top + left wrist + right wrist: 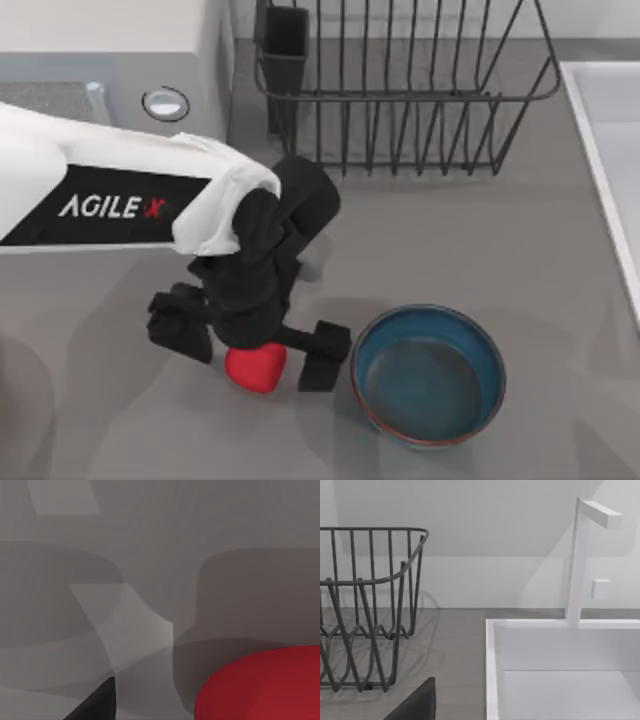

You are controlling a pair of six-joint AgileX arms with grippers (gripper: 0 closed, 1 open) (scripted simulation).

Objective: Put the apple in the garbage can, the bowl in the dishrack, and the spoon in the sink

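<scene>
The red apple (256, 367) lies on the grey table just left of the blue bowl (428, 375), which stands upright and empty. My left gripper (253, 348) hangs straight over the apple, open, with one finger on each side of it. In the left wrist view the apple (265, 685) is very close, with one dark finger (97, 705) beside it. The black wire dishrack (400, 90) stands at the back, and the pale sink (610, 130) runs along the right edge. The spoon and the garbage can are out of view.
A white microwave (110, 60) with a round knob (165, 103) sits at the back left. The right wrist view has the dishrack (370, 610), the sink (560, 670), its white faucet (580, 560) and a dark finger (417, 705) of my parked right gripper.
</scene>
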